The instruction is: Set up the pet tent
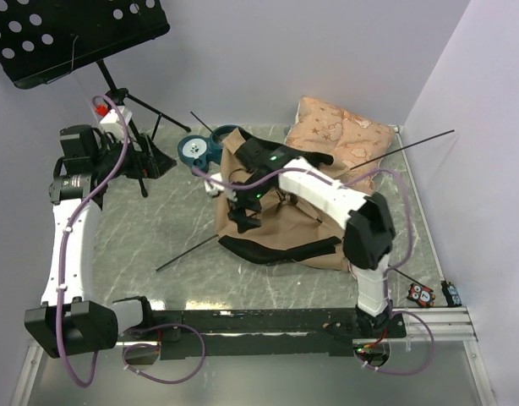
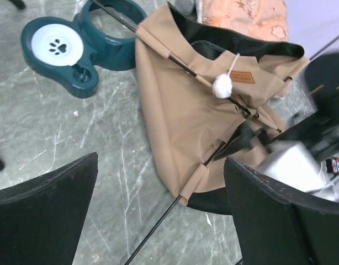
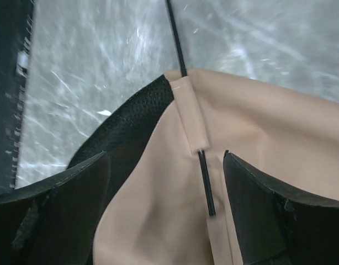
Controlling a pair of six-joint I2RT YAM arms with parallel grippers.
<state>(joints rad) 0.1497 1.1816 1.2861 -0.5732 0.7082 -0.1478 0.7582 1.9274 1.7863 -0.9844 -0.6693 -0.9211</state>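
The grey marbled surface carries the tent, a slumped tan heap right of centre. Its black panel shows along the near edge. A music stand stands at the far left. A cushion lies in the far right corner, just behind the tent. A blue bowl sits against the tent's far left side.

The right gripper hangs low over the tent's near left corner. Its jaws are spread wide, either side of a fabric sleeve, and clamp nothing. Whether its tips brush the cloth I cannot tell. The left gripper hovers over bare surface left of the tent, jaws wide apart and empty.

One thin black pole juts from the tent toward the near left. Another pole sticks out to the far right. A white pom-pom dangles on the folded cloth, just beside a small brown label.
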